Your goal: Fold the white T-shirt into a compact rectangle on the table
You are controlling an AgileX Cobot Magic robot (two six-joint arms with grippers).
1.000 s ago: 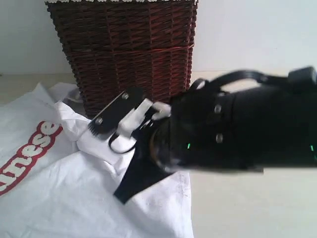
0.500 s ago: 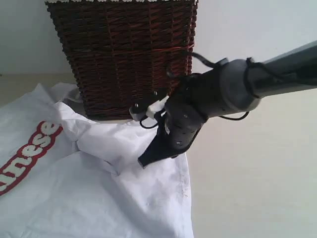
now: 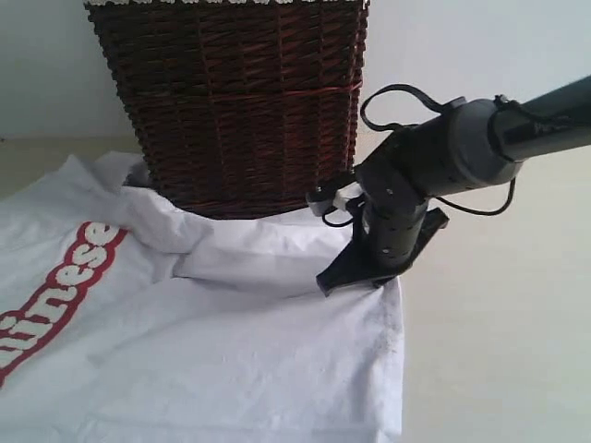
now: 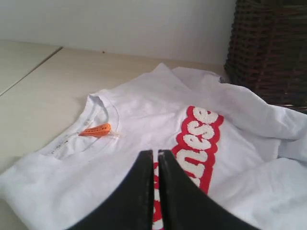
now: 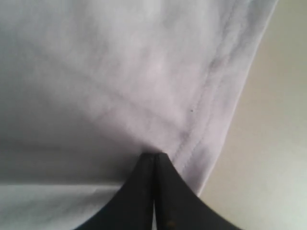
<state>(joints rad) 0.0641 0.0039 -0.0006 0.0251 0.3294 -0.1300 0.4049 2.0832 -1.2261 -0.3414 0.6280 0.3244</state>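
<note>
The white T-shirt (image 3: 185, 351) lies spread over the table (image 3: 499, 351), its red-outlined lettering (image 3: 65, 286) at the left. My right gripper (image 3: 328, 280) is low at the shirt's right side. In the right wrist view that gripper (image 5: 154, 155) is shut on the shirt's fabric (image 5: 120, 72), just inside the stitched hem. The left wrist view shows my left gripper (image 4: 156, 152) shut, hovering over the chest lettering (image 4: 199, 139) with nothing seen between its fingers. The collar with the orange tag (image 4: 96, 130) lies beyond it. The left gripper is out of the exterior view.
A dark brown wicker basket (image 3: 231, 101) stands at the back, right behind the shirt's upper edge and close to the right arm; the left wrist view catches the basket (image 4: 271, 48) too. Bare table (image 5: 273, 143) runs to the right of the hem.
My right arm has swung right and lower. The shirt's right edge has gone right with it, and the bunched fabric by the basket has flattened.
</note>
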